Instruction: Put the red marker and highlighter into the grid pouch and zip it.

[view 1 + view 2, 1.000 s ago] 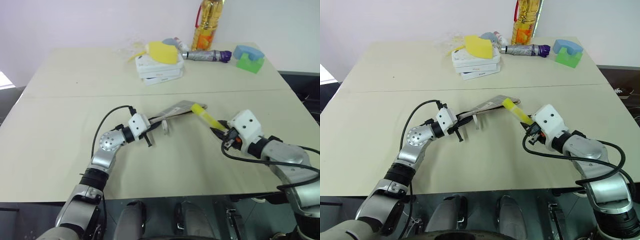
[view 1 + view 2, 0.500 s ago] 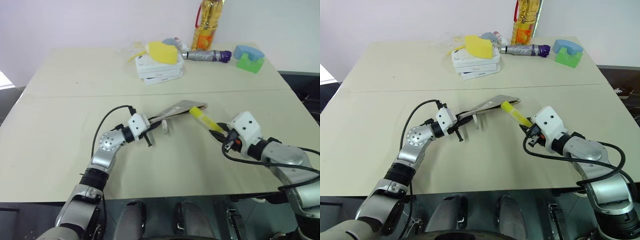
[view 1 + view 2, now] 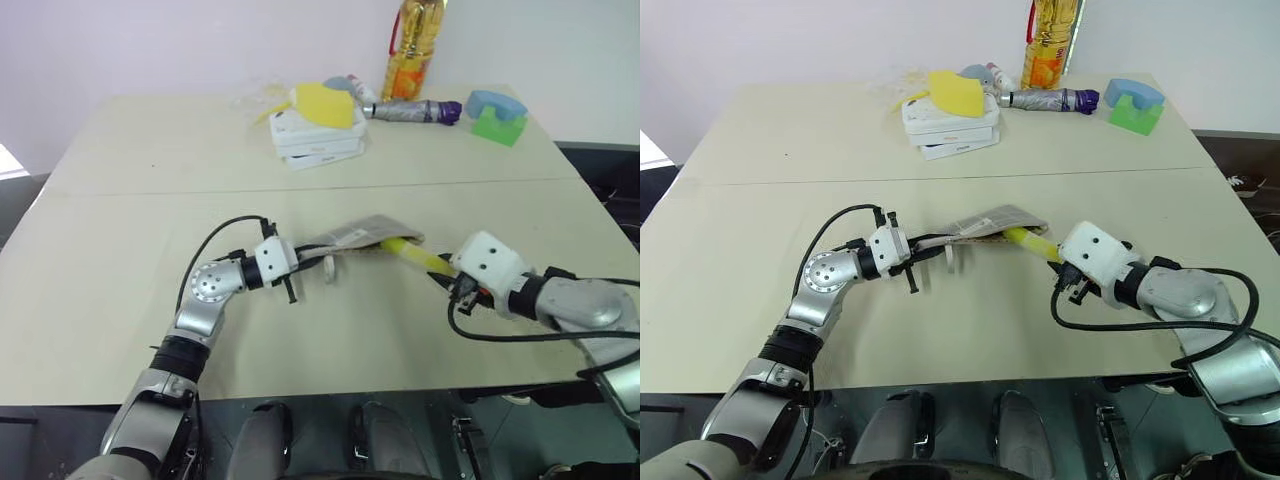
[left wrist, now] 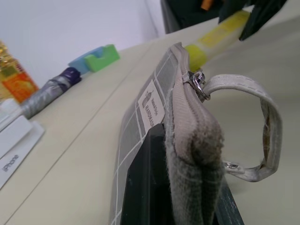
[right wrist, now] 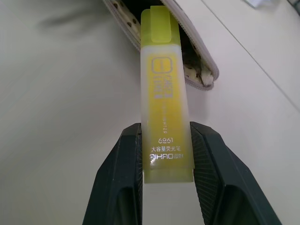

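1. Looking down from the left eye view: the left gripper (image 3: 296, 258) is clenched on the near end of the grid pouch (image 3: 362, 233), holding it lifted off the table (image 3: 120, 250). The right gripper (image 3: 447, 275) grasps the highlighter (image 3: 413, 254), whose far tip sits right at the pouch's open end, at about 10 o'clock from the right gripper.

2. In the right eye view the same holds: pouch mid-table, highlighter bridging pouch mouth and right jaws. At 12 o'clock, well apart, sit the stacked white boxes (image 3: 948, 127), a folded umbrella (image 3: 1050, 100) and an oil bottle (image 3: 1048, 45). I cannot find the red marker; it may already be inside, but the pictures do not settle that.

3. The left wrist view looks along the pouch edge: both black fingers pinch the fabric, with the zip pull (image 4: 197, 83) and its loop strap (image 4: 262, 122) hanging toward 3 o'clock. The yellow pen lies just beyond the far end.

4. The right wrist view shows the pen's pale cap entering the gap between the pouch lips at 12 o'clock, jaws tight on its printed body.

5. To do this step well, I judge: keep the left grip steady so the mouth stays gaping, push the pen straight along its own axis, avoid catching the lip at 1 o'clock, and let go only once most of the body is inside.
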Motion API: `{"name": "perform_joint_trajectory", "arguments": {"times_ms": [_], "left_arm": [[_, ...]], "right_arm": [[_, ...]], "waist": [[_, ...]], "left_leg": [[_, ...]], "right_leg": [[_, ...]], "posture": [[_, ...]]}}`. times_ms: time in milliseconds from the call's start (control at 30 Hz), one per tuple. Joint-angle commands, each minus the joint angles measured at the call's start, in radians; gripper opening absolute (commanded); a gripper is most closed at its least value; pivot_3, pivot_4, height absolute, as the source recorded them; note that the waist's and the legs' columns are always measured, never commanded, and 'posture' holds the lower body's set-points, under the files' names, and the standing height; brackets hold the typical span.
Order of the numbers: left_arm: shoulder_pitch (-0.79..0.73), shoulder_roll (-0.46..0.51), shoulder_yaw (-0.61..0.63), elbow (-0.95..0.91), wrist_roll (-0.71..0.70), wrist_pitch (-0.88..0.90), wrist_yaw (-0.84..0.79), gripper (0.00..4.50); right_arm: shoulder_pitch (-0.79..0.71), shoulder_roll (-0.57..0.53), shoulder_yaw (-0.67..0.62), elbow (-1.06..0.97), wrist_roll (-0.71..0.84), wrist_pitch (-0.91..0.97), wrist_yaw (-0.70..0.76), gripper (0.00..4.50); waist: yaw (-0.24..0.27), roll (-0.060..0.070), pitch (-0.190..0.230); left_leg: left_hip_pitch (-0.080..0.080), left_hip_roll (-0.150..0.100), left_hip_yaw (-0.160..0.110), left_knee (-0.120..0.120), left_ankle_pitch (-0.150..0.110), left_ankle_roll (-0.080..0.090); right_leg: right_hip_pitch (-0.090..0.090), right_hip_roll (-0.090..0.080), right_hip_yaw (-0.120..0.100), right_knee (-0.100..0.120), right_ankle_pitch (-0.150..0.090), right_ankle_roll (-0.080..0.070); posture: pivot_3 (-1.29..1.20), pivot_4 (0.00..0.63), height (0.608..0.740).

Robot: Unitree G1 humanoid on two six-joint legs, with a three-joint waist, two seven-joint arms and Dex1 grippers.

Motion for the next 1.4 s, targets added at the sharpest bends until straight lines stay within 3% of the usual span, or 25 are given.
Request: {"name": "perform_joint_trajectory", "arguments": {"times_ms": [33,333,467,567,600,733,867,1000,1233,1333,1400], "left_arm": [[-0.011,0.006,-0.018,-0.039,-0.04,-0.035,-0.06,0.0],[-0.005,0.011,-0.036,-0.06,-0.064,-0.042,-0.13,0.0],[0.005,0.013,-0.032,-0.066,-0.063,-0.038,-0.132,0.0],[0.016,0.013,-0.02,-0.067,-0.061,-0.025,-0.113,0.0],[0.019,0.011,-0.016,-0.067,-0.061,-0.021,-0.104,0.0],[0.006,-0.012,0.001,-0.044,-0.05,-0.006,-0.035,0.0],[-0.027,-0.051,0.012,-0.009,-0.017,-0.004,0.063,0.0],[-0.063,-0.105,0.015,0.029,0.015,-0.002,0.159,0.0],[-0.082,-0.138,0.009,0.047,0.046,-0.003,0.218,0.0],[-0.082,-0.139,0.005,0.047,0.05,-0.004,0.222,0.0],[-0.082,-0.139,0.007,0.045,0.05,-0.003,0.224,0.0]], "right_arm": [[-0.056,-0.05,0.065,-0.06,-0.043,-0.028,0.037,0.86],[-0.176,-0.047,0.23,-0.037,-0.145,-0.055,0.07,0.86],[-0.188,-0.013,0.205,-0.043,-0.126,-0.023,0.069,2.82],[-0.194,0.045,0.112,-0.067,-0.071,0.019,0.046,4.34],[-0.198,0.074,0.066,-0.083,-0.03,0.05,0.046,4.43],[-0.219,0.216,-0.118,-0.154,0.189,0.201,0.04,4.43],[-0.184,0.313,-0.187,-0.211,0.345,0.308,0.012,4.43],[-0.132,0.472,-0.141,-0.215,0.411,0.38,-0.12,4.43],[-0.153,0.677,-0.005,-0.087,0.332,0.357,-0.344,4.43],[-0.166,0.711,0.022,-0.033,0.302,0.323,-0.388,3.54],[-0.167,0.714,0.025,-0.024,0.3,0.31,-0.397,2.52]], "waist": [[0.0,0.0,0.0],[0.001,0.0,0.0],[0.0,0.0,0.0],[0.001,0.0,0.0],[0.001,0.0,0.0],[0.001,-0.001,0.0],[0.003,-0.001,0.0],[0.001,-0.002,0.0],[-0.001,-0.001,0.0],[-0.001,-0.001,0.0],[0.001,-0.001,0.0]], "left_leg": [[0.0,0.0,0.0,0.0,0.0,0.0],[0.0,0.0,0.0,0.001,0.0,0.0],[0.0,0.0,0.0,0.001,0.0,0.0],[0.0,0.0,0.0,0.001,0.0,0.0],[0.0,0.0,0.0,0.001,0.0,0.0],[0.0,0.0,-0.003,0.001,0.0,0.0],[0.0,0.0,-0.004,0.001,0.0,0.0],[-0.001,0.0,-0.004,0.001,0.0,0.0],[0.0,0.0,-0.004,0.001,0.0,0.0],[0.0,0.0,-0.004,0.001,0.0,0.0],[-0.001,0.0,-0.004,0.002,0.0,0.0]], "right_leg": [[0.0,0.0,0.0,0.0,0.0,0.0],[0.0,0.0,0.0,0.0,0.0,0.0],[0.0,0.0,0.0,0.0,0.0,0.0],[0.0,0.0,0.0,0.0,0.0,0.0],[0.0,0.0,0.0,0.0,0.0,0.0],[0.001,0.0,-0.001,0.0,0.0,0.0],[0.002,-0.001,-0.002,0.0,0.0,0.0],[0.002,-0.001,-0.002,0.0,0.0,0.0],[0.001,0.0,-0.002,0.001,0.0,0.0],[0.001,0.0,-0.002,0.001,0.0,0.0],[0.001,0.0,-0.002,0.001,0.0,0.0]], "posture": [[0.0,0.15,0.74],[0.0,0.15,0.74],[0.0,0.15,0.74],[0.0,0.15,0.74],[0.0,0.15,0.74],[0.0,0.15,0.74],[0.0,0.15,0.74],[0.0,0.15,0.74],[0.0,0.15,0.74],[0.0,0.15,0.74],[0.0,0.15,0.74]]}}
